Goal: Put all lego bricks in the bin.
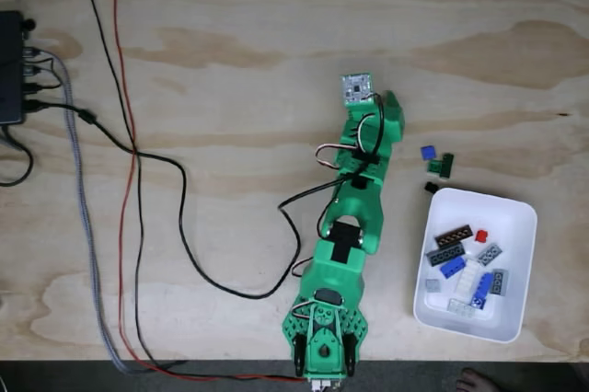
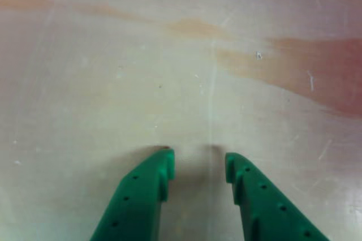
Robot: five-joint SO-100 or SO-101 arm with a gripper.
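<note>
Worktop (image 1: 230, 33): bare plywood.
Bin (image 1: 515, 318): roughly 10 lego bricks (image 1: 465, 263) inside.
Left outside: 4 loose bricks (image 1: 438, 167) beside the bin.
Gripper (image 2: 198, 164): fingers apart, empty.

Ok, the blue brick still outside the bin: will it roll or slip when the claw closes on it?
The blue brick looks boxy and flat-sided, so rolling seems unlikely. It's small and probably light, so it could skid on the smooth plywood table if nudged.
</note>
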